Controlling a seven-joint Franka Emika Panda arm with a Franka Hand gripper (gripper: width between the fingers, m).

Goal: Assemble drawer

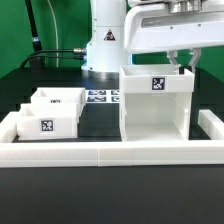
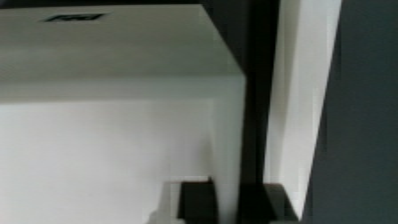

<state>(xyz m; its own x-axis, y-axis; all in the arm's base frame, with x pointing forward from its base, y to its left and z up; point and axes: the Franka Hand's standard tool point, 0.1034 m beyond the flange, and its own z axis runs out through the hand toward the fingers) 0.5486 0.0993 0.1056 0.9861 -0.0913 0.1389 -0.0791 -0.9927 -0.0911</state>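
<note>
Three white plastic drawer pieces carry black-and-white square pattern tags: a large boxy open-topped housing (image 1: 155, 112) at the exterior view's centre right, and a front small tray (image 1: 45, 122) and rear small tray (image 1: 57, 99) at centre left, their hollows showing only white. A long low white border wall (image 1: 110, 152) runs just in front of them, and the flat marker board (image 1: 100, 97) lies on the dark table (image 1: 100, 125) in the open gap between trays and housing. The two-finger gripper (image 1: 183, 63) hangs at the housing's upper right rim; its dark fingertips (image 2: 196, 200) are nearly closed, pinching the wall.
</note>
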